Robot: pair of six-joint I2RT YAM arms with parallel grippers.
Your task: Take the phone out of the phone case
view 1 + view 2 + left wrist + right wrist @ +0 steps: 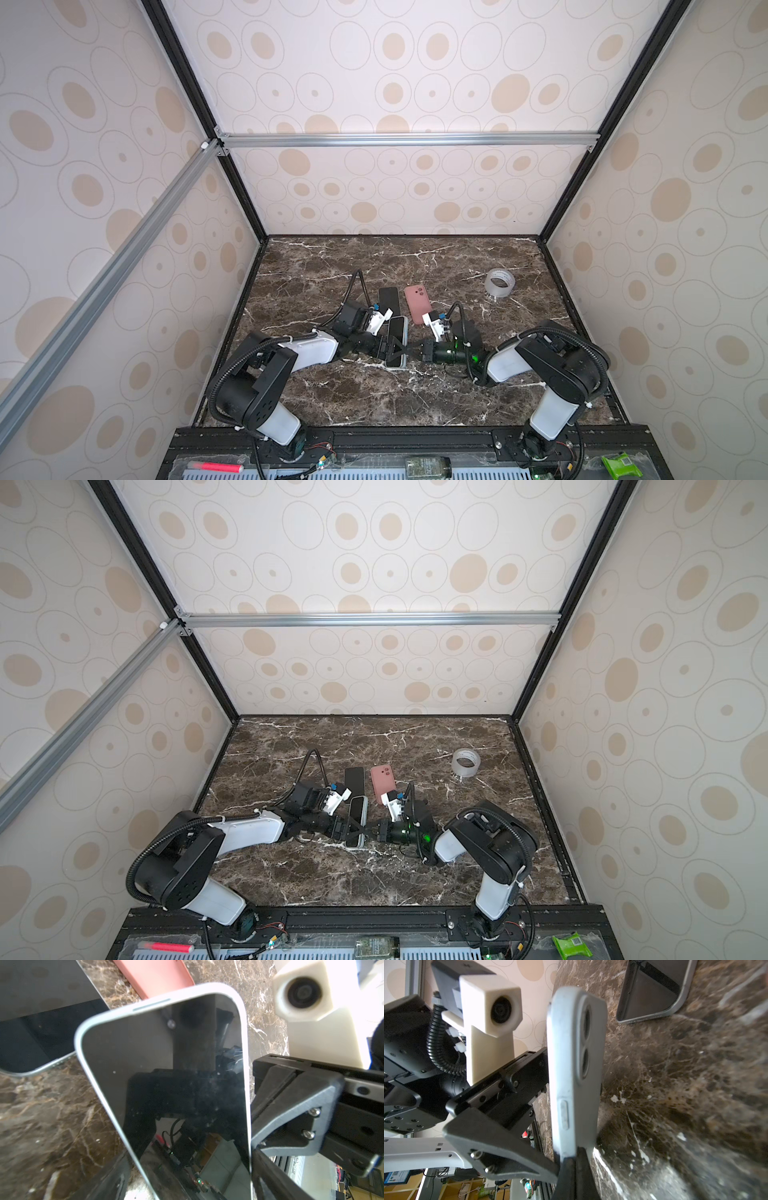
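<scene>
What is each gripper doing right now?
Left gripper: open wide across the phone, closing on it.
Right gripper: closed, pinching the case edge.

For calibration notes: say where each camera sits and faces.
Top views: high at the front, looking down on the table; left arm, right arm show.
Left wrist: on left arm, facing the phone's screen; own fingers show.
Right wrist: on right arm, facing its back; own fingers show.
Shared: both wrist views catch the phone.

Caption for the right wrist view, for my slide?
Phone case pinched at its rim by the right fingers, left fingers at its side, marble table behind.
</scene>
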